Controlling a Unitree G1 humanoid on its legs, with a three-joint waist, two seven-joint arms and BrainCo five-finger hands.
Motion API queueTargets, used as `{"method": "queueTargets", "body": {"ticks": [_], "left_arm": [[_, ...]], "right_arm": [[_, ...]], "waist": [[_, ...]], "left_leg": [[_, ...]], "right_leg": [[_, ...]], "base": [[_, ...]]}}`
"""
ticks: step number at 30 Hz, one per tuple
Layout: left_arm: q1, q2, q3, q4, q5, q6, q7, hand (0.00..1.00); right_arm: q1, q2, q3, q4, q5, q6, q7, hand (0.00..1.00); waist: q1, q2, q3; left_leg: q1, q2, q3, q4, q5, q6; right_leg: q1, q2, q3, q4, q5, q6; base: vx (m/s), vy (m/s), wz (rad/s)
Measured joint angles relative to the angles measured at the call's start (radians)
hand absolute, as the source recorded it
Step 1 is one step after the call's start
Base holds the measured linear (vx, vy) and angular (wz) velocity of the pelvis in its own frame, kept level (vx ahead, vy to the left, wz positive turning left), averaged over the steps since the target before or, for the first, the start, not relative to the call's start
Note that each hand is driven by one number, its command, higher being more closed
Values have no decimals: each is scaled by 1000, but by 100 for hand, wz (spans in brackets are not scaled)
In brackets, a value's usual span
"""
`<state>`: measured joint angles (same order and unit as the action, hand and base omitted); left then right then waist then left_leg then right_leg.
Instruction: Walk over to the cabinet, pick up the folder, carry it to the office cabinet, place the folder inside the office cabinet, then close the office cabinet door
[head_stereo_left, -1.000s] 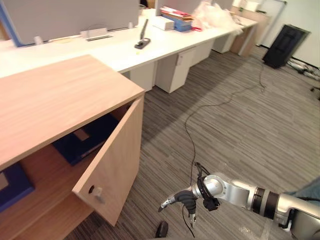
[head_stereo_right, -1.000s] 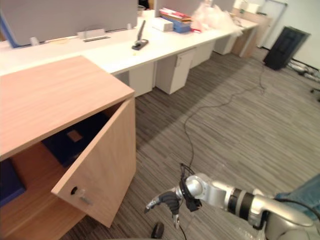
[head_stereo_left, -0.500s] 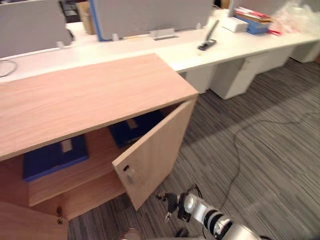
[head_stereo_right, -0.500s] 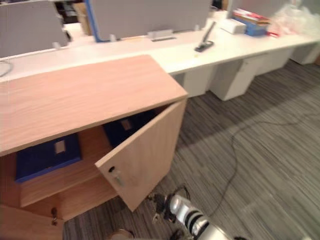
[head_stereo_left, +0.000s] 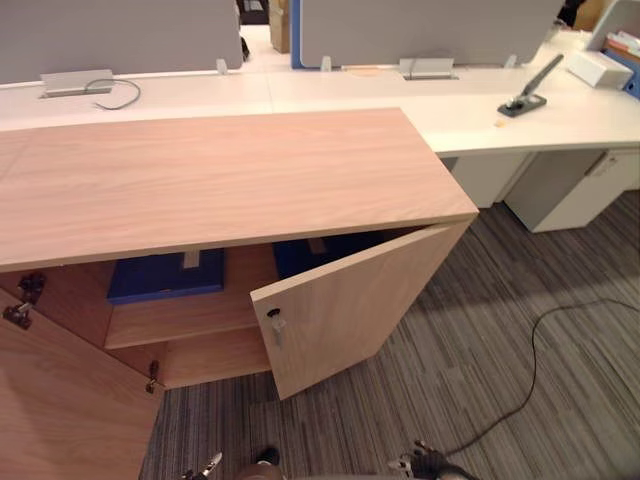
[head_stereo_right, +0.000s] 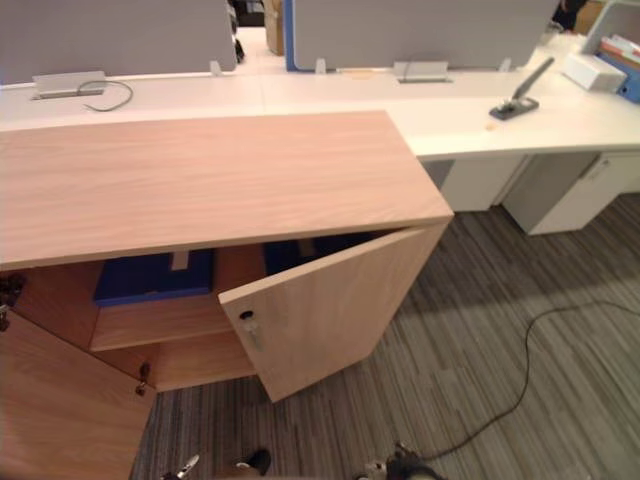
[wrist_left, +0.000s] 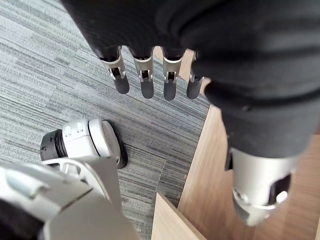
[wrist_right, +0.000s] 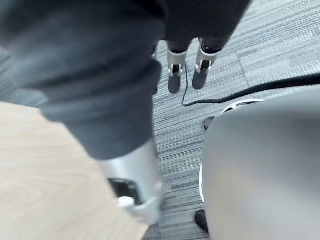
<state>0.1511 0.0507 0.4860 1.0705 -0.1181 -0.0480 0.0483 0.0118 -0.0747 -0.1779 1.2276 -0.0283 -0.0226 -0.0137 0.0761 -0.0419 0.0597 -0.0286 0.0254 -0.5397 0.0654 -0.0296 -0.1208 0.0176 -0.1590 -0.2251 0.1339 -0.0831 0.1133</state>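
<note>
The wooden cabinet (head_stereo_left: 220, 170) stands right in front of me with both doors swung open. On its upper shelf lie two dark blue folders, one at the left (head_stereo_left: 165, 276) and one at the right (head_stereo_left: 318, 250), partly hidden by the right door (head_stereo_left: 350, 315). My left hand (wrist_left: 144, 80) hangs over the carpet beside the left door (head_stereo_left: 60, 400), fingers straight and holding nothing; a fingertip of it shows at the bottom edge (head_stereo_left: 207, 466). My right hand (wrist_right: 175, 75) also hangs low over the carpet (head_stereo_left: 420, 463), fingers relaxed and holding nothing.
Behind the cabinet runs a long white desk (head_stereo_left: 300, 90) with grey partitions (head_stereo_left: 120, 30) and a black desk device (head_stereo_left: 528, 95). A white drawer unit (head_stereo_left: 570, 190) stands under the desk at the right. Grey striped carpet (head_stereo_left: 560, 400) lies open to the right.
The camera has swung left, so the cabinet is now centred and the left door shows. My right arm has dropped from stretched out over the carpet to the bottom edge.
</note>
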Motion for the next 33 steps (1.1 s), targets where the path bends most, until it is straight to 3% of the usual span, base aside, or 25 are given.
{"method": "queueTargets", "body": {"ticks": [3,5,8,9,10,11,13,16,17,18,21,22,23,24,25,28,29,33], "left_arm": [[6,0,0,1,1,0,0,0],[9,1,0,0,6,-1,0,0],[9,19,-3,-2,17,-1,1,0],[13,31,-6,1,18,1,2,0],[26,33,-22,2,17,2,4,0],[32,34,-32,2,17,3,4,0],[28,44,-69,-1,12,0,4,0],[29,35,-88,-1,13,-1,3,0],[30,34,-89,-1,13,-1,3,0],[30,33,-91,-1,13,0,3,0],[32,39,-108,0,22,-1,0,0],[32,30,-108,4,36,-1,1,0],[29,21,-109,3,44,-3,1,0],[27,19,-111,-3,45,-5,0,0],[18,13,-111,-11,50,-9,0,0],[-5,14,-108,-23,73,-16,1,0],[-6,14,-108,-23,79,-16,2,0],[-3,30,-92,-42,83,-17,10,0]], "right_arm": [[5,12,-29,1,5,0,3,0],[4,19,-34,-1,2,-3,6,0],[-15,31,-39,1,2,-3,10,0],[-25,48,-36,-1,3,-2,10,0],[-23,40,-37,-17,8,-5,9,0],[-23,40,-37,-18,8,-6,6,0],[-12,48,-36,-17,8,-5,3,0],[-12,47,-38,-19,8,-5,3,0],[-9,45,-40,-21,8,-5,3,0],[-8,45,-44,-23,8,-5,3,0],[4,48,-82,-47,3,0,4,0],[13,46,-116,-59,4,1,6,0],[17,46,-121,-98,3,0,8,0],[21,46,-114,-116,3,0,9,0],[31,57,-103,-139,3,-2,11,0],[56,76,-95,-172,6,-6,10,0],[60,78,-95,-175,6,-9,10,0],[86,101,-56,-170,8,-7,10,0]], "waist": [[-7,-2,-11],[-9,-5,-9],[-19,-16,13],[-14,-23,30],[-18,-10,43],[-20,-7,44],[-29,-35,32],[-44,-29,20],[-44,-16,11],[-45,-13,9],[-54,-21,12],[-62,-8,12],[-75,15,15],[-80,30,14],[-81,28,12],[-78,17,3],[-80,15,-1],[-67,-47,-46]], "left_leg": [[-2,2,4,2,0,0],[-34,-6,68,38,0,0],[-110,20,418,132,8,48],[-140,63,581,233,-43,101],[-164,98,686,306,-64,99],[-165,100,685,301,-65,95],[-137,49,660,173,6,89],[-77,-9,625,-14,105,108],[-53,-26,607,-86,144,115],[-42,-35,597,-117,161,118],[-27,-112,549,-121,154,155],[-11,-135,501,-117,145,173],[4,-144,447,-100,136,188],[7,-143,422,-86,128,191],[4,-143,378,-59,113,192],[2,-149,274,-43,95,188],[0,-149,267,-44,91,184],[-8,-172,247,-34,58,156]], "right_leg": [[18,7,-16,-26,5,-3],[19,7,-23,-31,4,-9],[17,2,-52,-30,8,-21],[11,9,-55,-20,11,-28],[18,28,-64,-11,-2,-30],[18,31,-67,-7,-8,-26],[4,6,-73,-9,-15,-19],[3,-23,-85,-18,-16,-17],[5,-33,-104,-21,-18,-14],[7,-39,-112,-21,-20,-11],[27,-133,-178,68,-58,28],[30,-168,-175,169,-65,28],[-18,-184,-104,321,-64,-42],[-44,-171,-37,372,-75,-58],[-73,-124,95,418,-108,-54],[-102,-27,303,398,-145,-16],[-105,-19,322,376,-146,-8],[-69,-35,269,155,-94,2]], "base": [[79,-42,10],[27,-20,20],[-24,57,26],[-89,68,-5],[-118,38,3],[-99,15,28],[-40,33,44],[-13,61,59],[22,65,48],[53,106,58],[115,168,72],[162,190,102],[135,147,111],[162,164,124],[110,77,96],[74,-22,117],[65,-140,111],[112,-212,46]]}}
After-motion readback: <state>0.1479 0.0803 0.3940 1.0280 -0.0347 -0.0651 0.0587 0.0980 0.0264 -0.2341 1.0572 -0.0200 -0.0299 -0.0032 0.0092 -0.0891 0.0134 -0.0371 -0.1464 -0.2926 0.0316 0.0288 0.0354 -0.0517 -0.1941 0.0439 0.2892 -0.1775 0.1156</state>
